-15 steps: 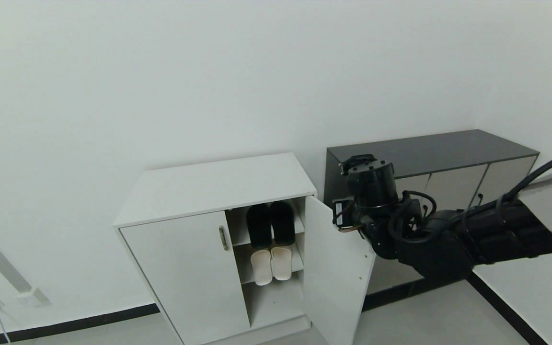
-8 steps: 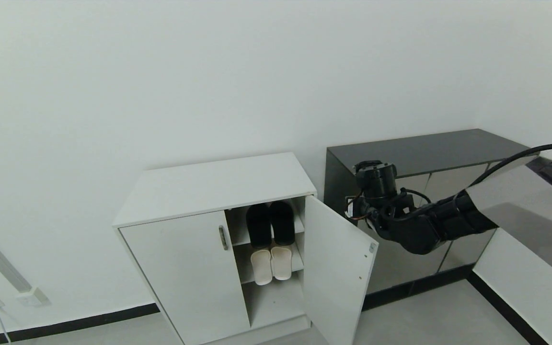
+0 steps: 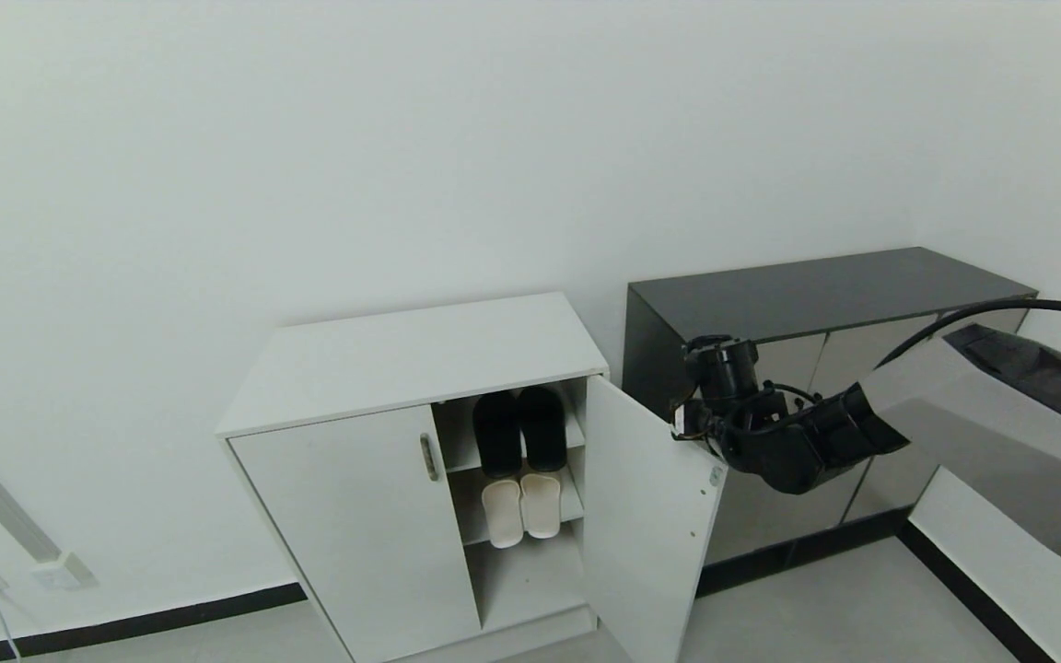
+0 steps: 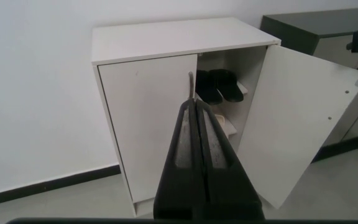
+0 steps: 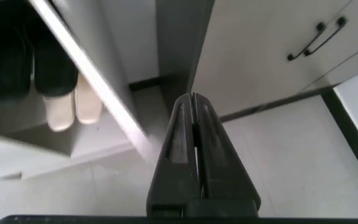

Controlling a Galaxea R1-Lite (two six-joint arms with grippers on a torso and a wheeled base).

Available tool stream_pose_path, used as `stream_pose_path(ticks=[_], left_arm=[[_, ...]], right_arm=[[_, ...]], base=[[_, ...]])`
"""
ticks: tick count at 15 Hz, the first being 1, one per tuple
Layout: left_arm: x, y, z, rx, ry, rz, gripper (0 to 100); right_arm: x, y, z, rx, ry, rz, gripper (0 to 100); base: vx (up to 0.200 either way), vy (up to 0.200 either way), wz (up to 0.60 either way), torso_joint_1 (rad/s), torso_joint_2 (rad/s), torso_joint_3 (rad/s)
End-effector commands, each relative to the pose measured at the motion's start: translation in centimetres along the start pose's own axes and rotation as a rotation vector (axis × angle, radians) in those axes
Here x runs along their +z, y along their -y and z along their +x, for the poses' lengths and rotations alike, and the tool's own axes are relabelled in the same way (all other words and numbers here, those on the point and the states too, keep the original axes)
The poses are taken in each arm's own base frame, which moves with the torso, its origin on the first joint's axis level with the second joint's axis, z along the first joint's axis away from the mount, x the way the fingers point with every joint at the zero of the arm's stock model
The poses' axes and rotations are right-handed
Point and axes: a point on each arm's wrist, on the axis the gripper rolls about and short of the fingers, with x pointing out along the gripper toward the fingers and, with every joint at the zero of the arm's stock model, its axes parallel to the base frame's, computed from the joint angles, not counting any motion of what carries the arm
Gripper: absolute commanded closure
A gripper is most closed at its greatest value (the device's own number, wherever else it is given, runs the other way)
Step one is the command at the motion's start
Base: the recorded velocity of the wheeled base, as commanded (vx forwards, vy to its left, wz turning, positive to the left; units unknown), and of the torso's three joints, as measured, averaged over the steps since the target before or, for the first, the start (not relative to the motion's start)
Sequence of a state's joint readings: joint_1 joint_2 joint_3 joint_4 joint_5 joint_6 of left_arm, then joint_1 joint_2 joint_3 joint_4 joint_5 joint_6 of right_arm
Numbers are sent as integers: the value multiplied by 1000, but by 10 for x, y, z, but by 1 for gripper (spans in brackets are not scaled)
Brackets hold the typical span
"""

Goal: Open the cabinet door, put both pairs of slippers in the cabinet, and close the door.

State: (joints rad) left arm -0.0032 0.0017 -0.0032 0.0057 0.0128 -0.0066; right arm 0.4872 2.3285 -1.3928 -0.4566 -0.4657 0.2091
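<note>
The left hand [image 4: 192,102] hangs back before the cabinet [image 3: 411,354], fingers pressed together on nothing. In the last second the right hand [image 3: 689,425], also closed and empty, has swung away and down to the outer side of the open door [image 3: 646,516], just beside its top free corner; the door has not moved. Inside, the black slippers [image 3: 519,428] lie on the top shelf [image 3: 575,431], the white slippers [image 3: 521,508] on the shelf below [image 3: 572,504], so only closing the door seems left.

White cabinet [image 3: 411,354]; black slippers [image 3: 498,433]; white slippers [image 3: 503,512].
</note>
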Motion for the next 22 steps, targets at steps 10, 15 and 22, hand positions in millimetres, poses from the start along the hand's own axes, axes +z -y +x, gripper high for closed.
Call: stream_pose_path(ticks=[10,15,22], left_arm=[[0,0,0,1,-2,-6,100],[0,0,0,1,-2,-6,100],[0,0,0,1,-2,-6,100]], right_arm=[[-20,-8,5,16,-60,-39,100],[-29,-41,-25,97,-66,-76,100],[-26,-59,-63,176,-48,-85,100]], base=[[0,0,0,0,0,0],[0,0,0,0,0,0],[0,0,0,0,0,0]])
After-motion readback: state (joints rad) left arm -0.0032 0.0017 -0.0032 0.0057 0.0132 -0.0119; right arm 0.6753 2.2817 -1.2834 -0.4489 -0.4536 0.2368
